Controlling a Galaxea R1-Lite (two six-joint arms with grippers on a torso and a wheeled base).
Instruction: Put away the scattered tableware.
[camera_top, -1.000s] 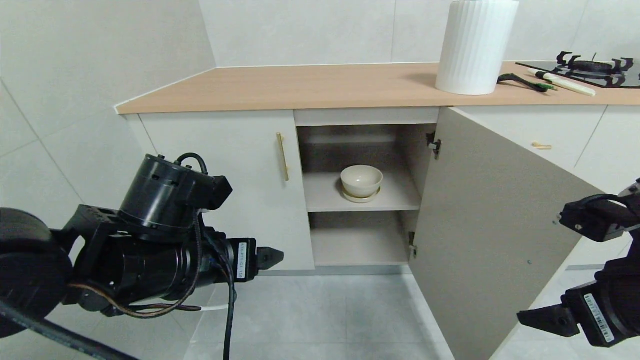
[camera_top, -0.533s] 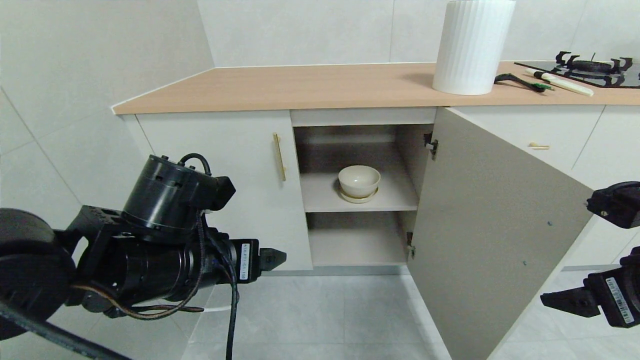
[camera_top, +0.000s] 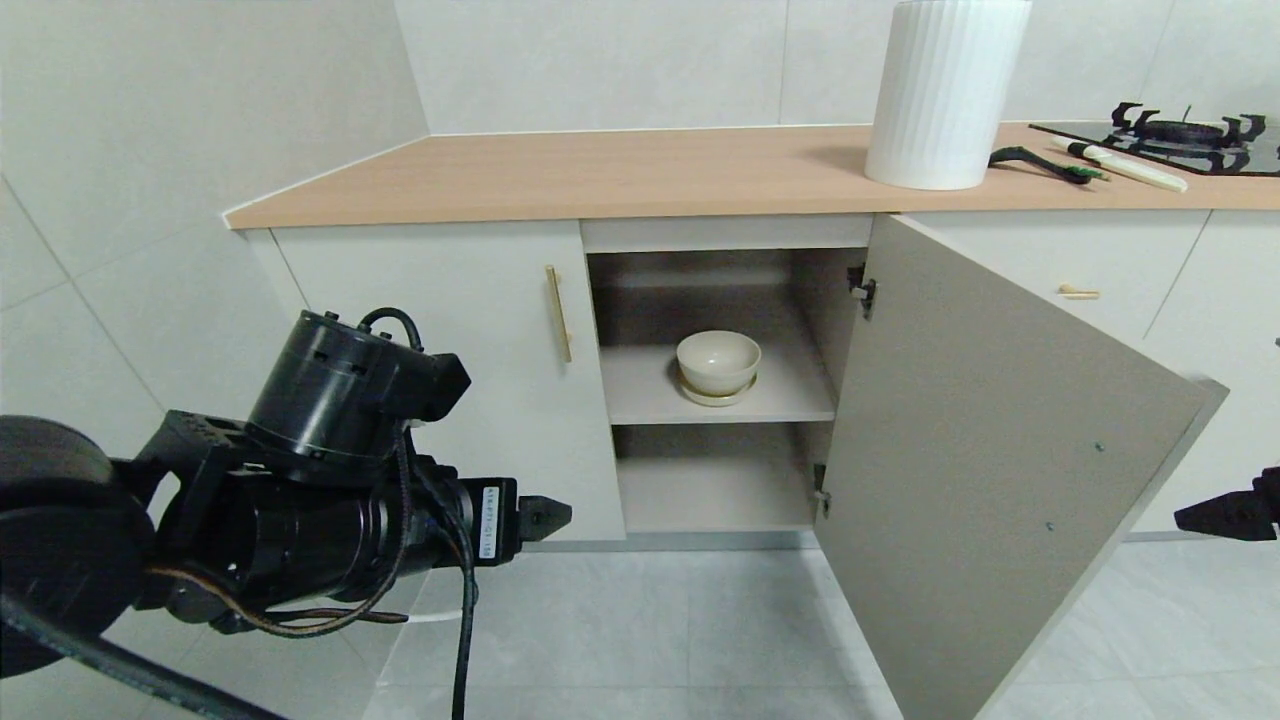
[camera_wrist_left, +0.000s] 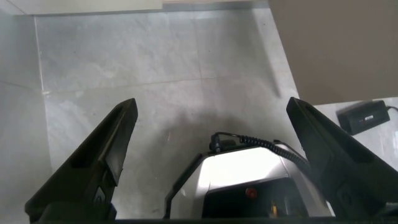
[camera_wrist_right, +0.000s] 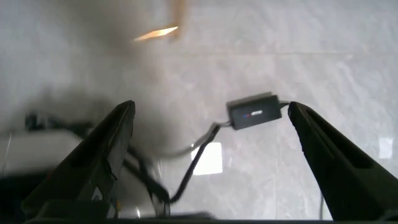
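Observation:
A cream bowl (camera_top: 718, 360) sits on a small plate (camera_top: 716, 396) on the upper shelf (camera_top: 650, 385) of the open cabinet. My left gripper (camera_top: 553, 514) hangs low in front of the shut left door, left of the opening and well short of the bowl. In the left wrist view it (camera_wrist_left: 211, 106) is open over floor tiles, nothing between its fingers. My right gripper (camera_top: 1215, 517) is at the far right, beyond the open door's edge. In the right wrist view it (camera_wrist_right: 211, 107) is open and empty above the floor.
The cabinet door (camera_top: 990, 440) stands swung out to the right. On the wooden counter (camera_top: 600, 170) are a tall white ribbed canister (camera_top: 945, 92), a green-handled utensil (camera_top: 1040, 165), a white utensil (camera_top: 1125, 165) and a gas hob (camera_top: 1185, 135). The lower shelf (camera_top: 715, 490) is bare.
My right arm has drawn back to the right and up, away from the cabinet door. The door stands about as far open as before. My left arm and the bowl have stayed put.

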